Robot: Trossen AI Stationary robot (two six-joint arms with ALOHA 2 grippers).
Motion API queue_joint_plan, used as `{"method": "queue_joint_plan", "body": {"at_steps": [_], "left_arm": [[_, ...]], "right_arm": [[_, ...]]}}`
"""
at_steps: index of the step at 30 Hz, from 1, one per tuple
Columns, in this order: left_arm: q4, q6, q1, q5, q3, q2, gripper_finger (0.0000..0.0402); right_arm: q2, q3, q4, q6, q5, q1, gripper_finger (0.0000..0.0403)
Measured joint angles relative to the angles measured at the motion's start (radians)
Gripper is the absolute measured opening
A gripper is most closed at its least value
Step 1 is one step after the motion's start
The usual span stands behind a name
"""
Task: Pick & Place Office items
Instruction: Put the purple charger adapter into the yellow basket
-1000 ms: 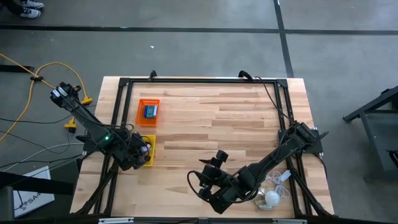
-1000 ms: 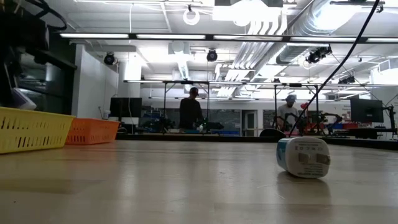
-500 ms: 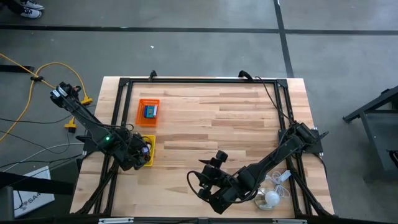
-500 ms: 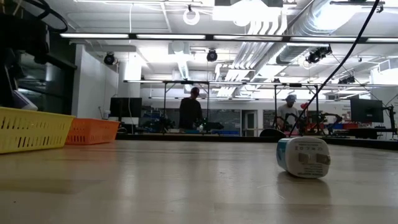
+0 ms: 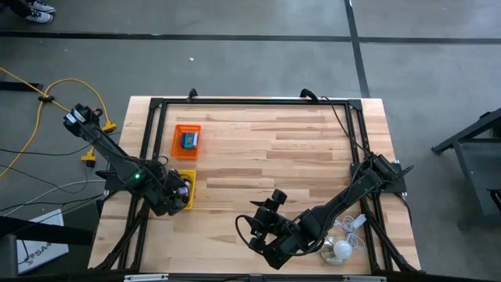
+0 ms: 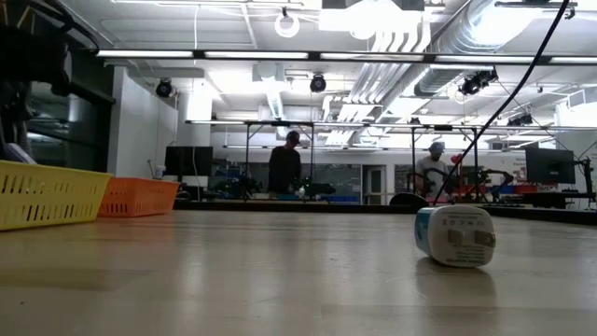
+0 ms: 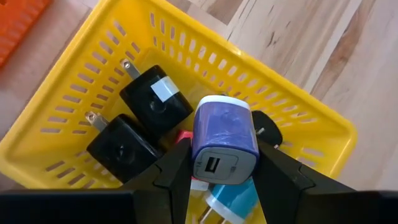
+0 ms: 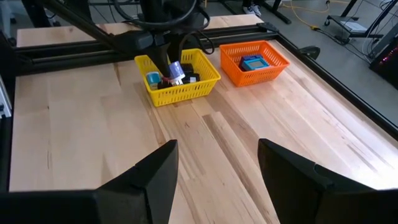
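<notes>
Above the yellow slotted plastic basket [image 7: 311,124], a purple-and-white plug-in charger block [image 7: 224,140] is being clamped by the left gripper [image 7: 225,163]; a tilted release risks bouncing it onto the counter [image 5: 274,157]

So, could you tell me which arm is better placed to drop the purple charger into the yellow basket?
The left. Its gripper already holds the purple charger over the yellow basket, whereas the right gripper sits open and empty across the table.

Wide bare table [image 5: 297,149] lies open (crowded by yellow basket [image 5: 188,192], orange basket [image 5: 186,141] and white charger).
</notes>
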Motion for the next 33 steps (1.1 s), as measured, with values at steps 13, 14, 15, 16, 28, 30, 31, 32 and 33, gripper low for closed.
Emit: {"method": "queue_joint_plan", "body": {"at_steps": [13,14,15,16,28,30,31,32,33], "left_arm": [[0.0,0.041,0.0,0.002,0.001,0.052,0.0172],[0.0,0.042,0.0,0.002,0.001,0.052,0.0176],[0.0,0.042,0.0,0.002,0.001,0.052,0.0178],[0.001,0.042,0.0,0.002,0.001,0.052,0.018],[0.001,0.171,0.008,0.001,0.001,0.051,0.0182],[0.001,0.189,0.025,0.0,0.005,0.051,0.0182],[0.001,0.201,0.035,0.0,0.008,0.05,0.0182],[0.002,0.217,0.047,0.0,0.01,0.049,0.0182],[0.001,0.233,0.06,0.001,0.015,0.049,0.0182]], "right_arm": [[0.0,0.0,0.0,0.005,-0.004,0.0,0.0206],[0.0,0.0,0.0,0.005,-0.007,0.0,0.0206],[0.0,0.0,0.0,0.005,-0.01,0.0,0.0206],[0.0,0.0,0.0,0.005,-0.011,0.0,0.0206],[0.0,0.0,0.001,0.006,-0.022,0.0,0.0206],[0.0,0.0,0.001,0.006,-0.027,0.0,0.0206],[0.0,0.0,0.001,0.005,-0.027,0.0,0.0206],[0.0,0.0,0.001,0.005,-0.027,0.0,0.0206],[0.0,0.0,0.001,0.005,-0.027,0.0,0.0206]]}}
